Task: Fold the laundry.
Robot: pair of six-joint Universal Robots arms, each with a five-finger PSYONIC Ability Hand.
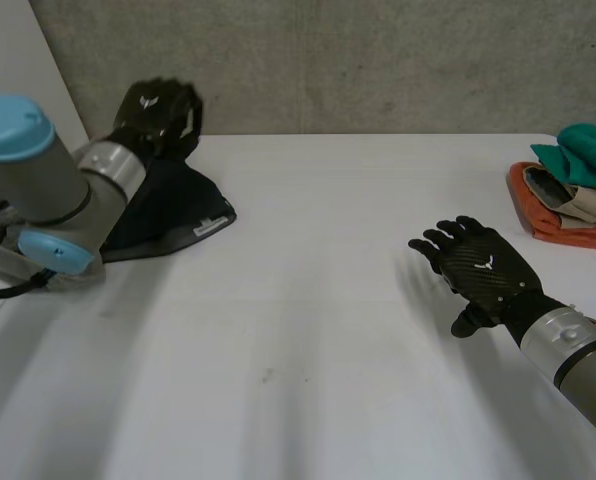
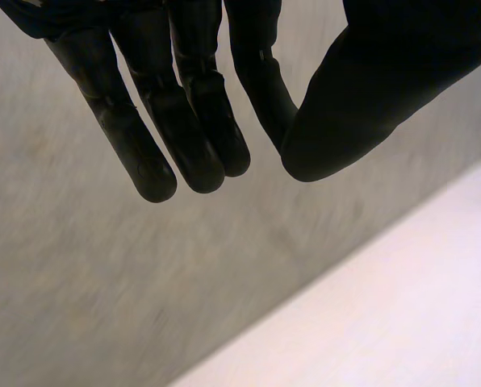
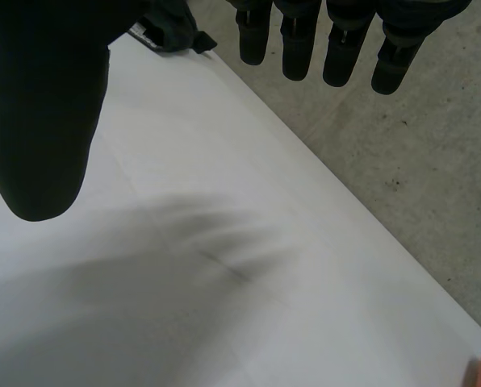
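A dark garment point(image 1: 178, 205) with a small white label lies bunched at the table's far left. My left hand point(image 1: 158, 112) is raised just above its far side, close to the wall. In the left wrist view that hand point(image 2: 184, 121) has its fingers drawn in against the thumb, and I see no cloth between them. My right hand point(image 1: 481, 268) hovers over the bare table at the right, fingers spread and holding nothing. The right wrist view shows this hand point(image 3: 39, 105) open, with a bit of the dark garment point(image 3: 172, 28) far beyond its fingertips.
A stack of folded clothes sits at the table's far right edge: a teal piece point(image 1: 590, 150) on top, a beige one point(image 1: 588, 205) and an orange one point(image 1: 558, 222) below. The white table point(image 1: 308, 330) ends at a grey concrete wall.
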